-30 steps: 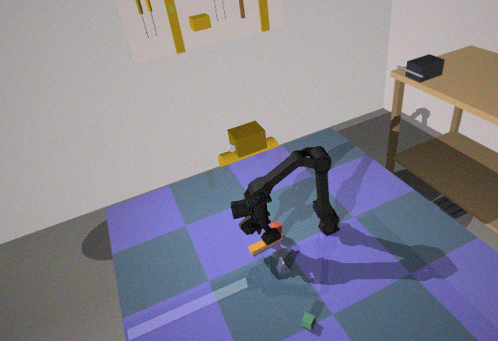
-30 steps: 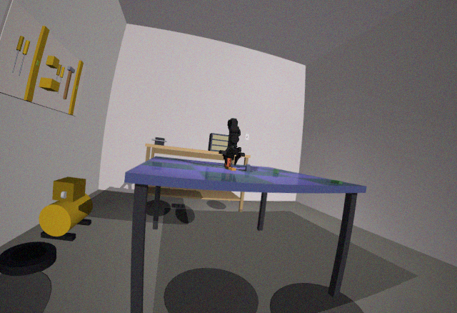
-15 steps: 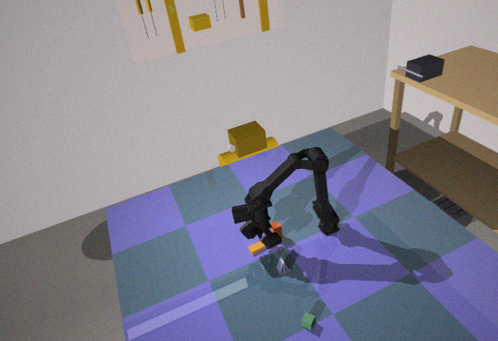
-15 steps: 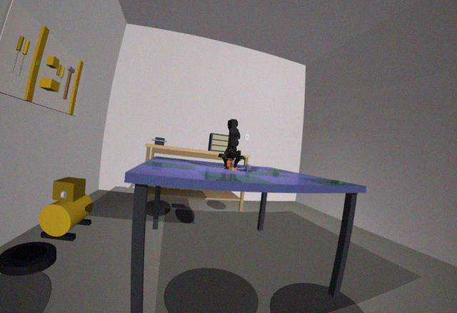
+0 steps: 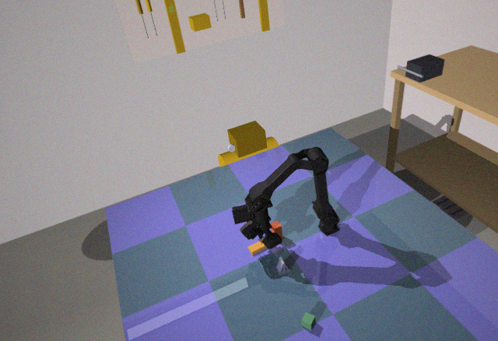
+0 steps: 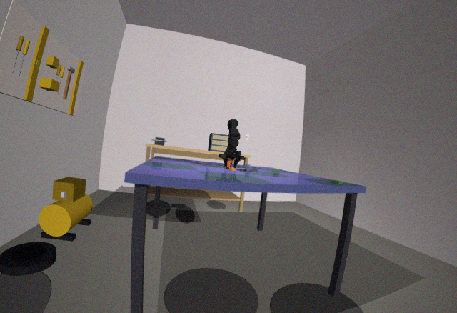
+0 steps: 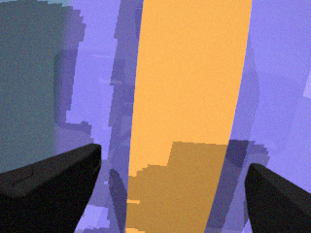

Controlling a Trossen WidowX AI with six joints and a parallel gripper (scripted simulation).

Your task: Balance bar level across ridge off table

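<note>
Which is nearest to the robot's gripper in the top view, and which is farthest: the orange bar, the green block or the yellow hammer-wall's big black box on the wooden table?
1. Orange bar: right at the gripper.
2. Green block: near the bottom.
3. Black box: upper right.

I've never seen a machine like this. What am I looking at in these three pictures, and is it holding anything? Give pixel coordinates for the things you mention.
The black thing is a robot arm (image 5: 317, 160) (image 6: 233, 136), ending in a gripper (image 5: 273, 244) (image 6: 231, 166) (image 7: 175, 165) with two fingers. One picture looks down from above, one looks from low beyond the table (image 5: 160, 265) (image 6: 240, 186), and one comes from the arm's wrist, looking past the fingers. On the table lies an orange bar (image 5: 256, 247) (image 6: 232, 169) (image 7: 187, 87) with a red block at one end, a small grey ridge (image 5: 282, 265) and a green cube (image 5: 307, 321). Nothing is held: the fingers stand open on either side of the bar.
</note>
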